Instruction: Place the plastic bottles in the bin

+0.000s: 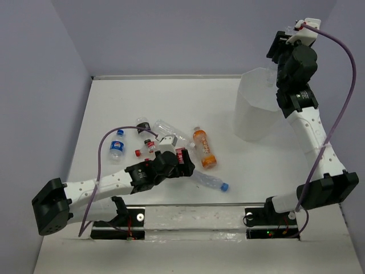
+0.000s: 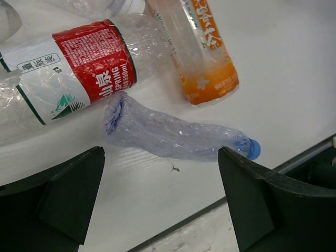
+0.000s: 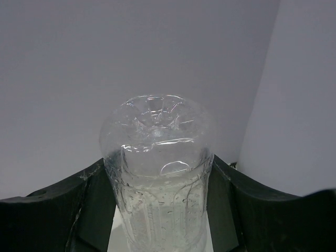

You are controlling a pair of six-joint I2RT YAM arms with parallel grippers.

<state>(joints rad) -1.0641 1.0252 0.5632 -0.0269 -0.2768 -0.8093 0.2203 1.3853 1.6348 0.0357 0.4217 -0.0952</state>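
White table [image 1: 131, 97] under lavender walls [image 1: 171, 34]: the left gripper [image 2: 160, 184] hangs low, jaws wide and empty, over a crushed blue-capped bottle [image 2: 173, 137] near the table's front edge. Its arm raised high, the right gripper [image 3: 157, 210] clamps a clear bottle [image 3: 157, 152] above the bin [image 1: 254, 111] near the far right corner.

left end effector [image 2: 160, 155] spread wide; right end effector [image 3: 157, 165] raised, clamped.

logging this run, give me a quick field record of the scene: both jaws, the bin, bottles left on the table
left jaws: open, over a crushed blue-capped bottle lying on the table
right jaws: closed on a clear bottle, raised near the bin
bin contents: cannot tell
also on table: orange-label bottle, red-label bottle, a few more beside them
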